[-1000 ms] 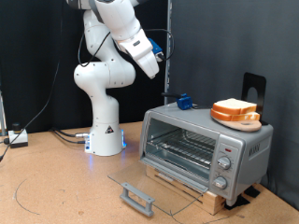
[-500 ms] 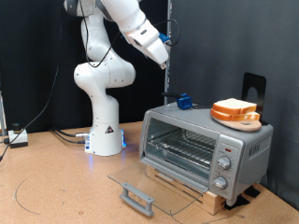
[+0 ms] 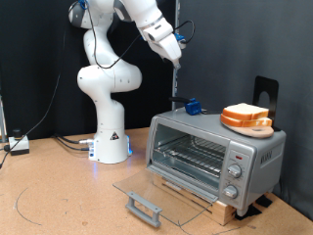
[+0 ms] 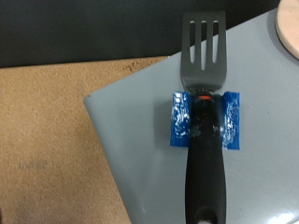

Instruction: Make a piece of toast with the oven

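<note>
- One arm (image 3: pixel 108 69) rises from its white base on the desk (image 3: pixel 59 191), at the exterior view's left, with its upper part reaching toward the top of that view, high above everything else.
- Next in size is the oven (image 3: pixel 217 157), which sits on the desk at the exterior view's right. Its glass door (image 3: pixel 156 191) is dropped flat open with the grey handle (image 3: pixel 144 208) toward the camera, so the wire rack (image 3: pixel 191 155) inside is exposed and looks bare, apparently ready to take bread.
- On the oven's roof, toward the exterior view's right, a light tan wooden board (image 3: pixel 245 124) carries the piece of toast (image 3: pixel 246 114), stacked with what looks like a second slice. It is well apart from the gripper and untouched. I judge it is parked there to be within reach of the rack.
- A black spatula (image 4: pixel 202 103) lies on the oven's roof, near its back left corner in the exterior view. Blue blocks (image 4: pixel 204 121) cradle its handle, probably to lift it for an easy grasp.
- The gripper (image 3: pixel 177 57) hangs in the air high above that spatula. It is fully open, and nothing is seen in its hold.
</note>
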